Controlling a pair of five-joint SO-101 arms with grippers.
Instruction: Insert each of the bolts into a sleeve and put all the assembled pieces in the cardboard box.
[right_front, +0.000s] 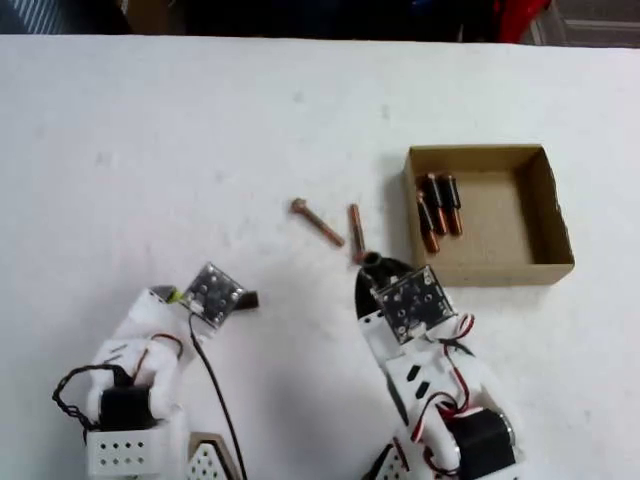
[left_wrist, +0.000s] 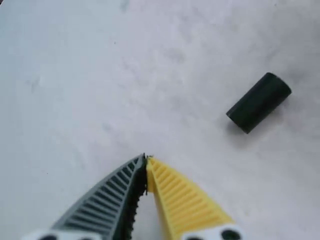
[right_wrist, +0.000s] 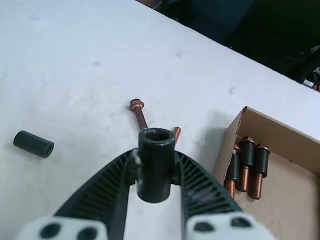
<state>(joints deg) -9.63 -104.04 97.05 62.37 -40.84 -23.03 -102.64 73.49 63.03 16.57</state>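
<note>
**A:** Where is the right end effector (right_wrist: 156, 159)?

**B:** Low over the white counter (right_front: 200, 130), just off the near left corner of the open brown cardboard box (right_front: 497, 215). Its black ribbed fingers (right_wrist: 107, 192) pinch a short black cylindrical sleeve (right_wrist: 156, 172) by its sides. The sleeve's hollow end faces the wrist camera.

**A:** And the left end effector (left_wrist: 146, 160)?

**B:** Pressed together, the grey finger against the yellow one, with the tips meeting. It sits over the counter, well apart from the box.

**A:** Any other sleeve out?

**B:** Yes, a second black sleeve (left_wrist: 259, 102) lies on its side on the counter. It is near the left end effector but not touching it.

**A:** The bolts?

**B:** Two are loose on the counter, to the left of the box. A slanted copper-coloured bolt with a flanged head (right_front: 318, 221) lies farther from the box. A second copper-coloured bolt (right_front: 355, 232) lies between it and the box. Its near end is just beside the held sleeve, and I cannot tell whether they touch.

**A:** What is in the box?

**B:** Three assembled pieces (right_front: 437, 212), each a copper bolt seated in a black sleeve. They lie side by side near the box's left wall.
</note>
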